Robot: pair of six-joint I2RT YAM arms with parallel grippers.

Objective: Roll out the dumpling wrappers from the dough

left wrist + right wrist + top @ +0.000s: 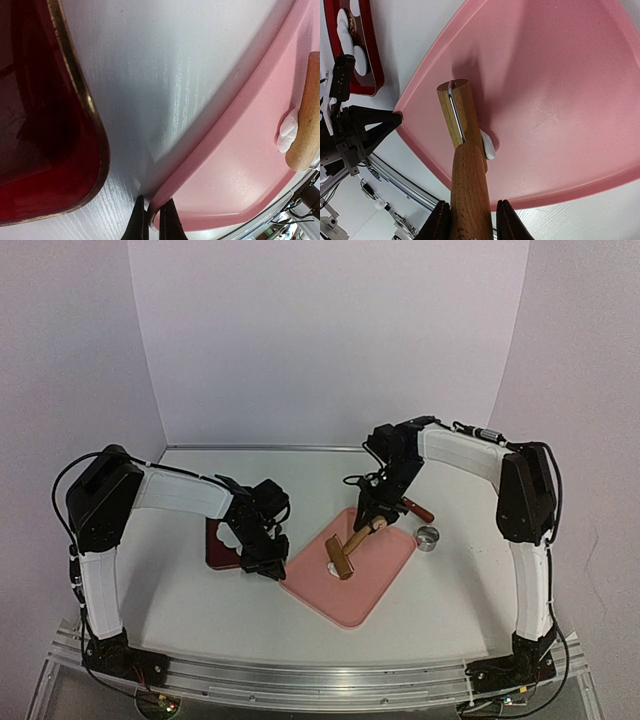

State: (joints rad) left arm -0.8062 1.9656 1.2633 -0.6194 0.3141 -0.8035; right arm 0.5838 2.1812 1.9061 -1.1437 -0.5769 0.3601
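A small white lump of dough (330, 566) lies on the pink board (365, 590), against the wooden roller of a rolling pin (343, 556). My right gripper (377, 521) is shut on the pin's wooden handle (470, 190). In the right wrist view the dough (488, 145) sticks out from under the roller's right side. My left gripper (155, 222) is shut on the board's near-left rim (210, 150). In the left wrist view the dough (286, 132) sits beside the roller (307, 115). Round white wrappers (344, 24) lie in the dark red tray (374, 60), mostly hidden by my left arm in the top view.
The dark red tray (220, 548) stands just left of the board, its gold rim (95, 125) close to my left fingers. A small metal ring cutter (428, 538) stands right of the board. A reddish-brown handle (419, 509) lies behind the cutter.
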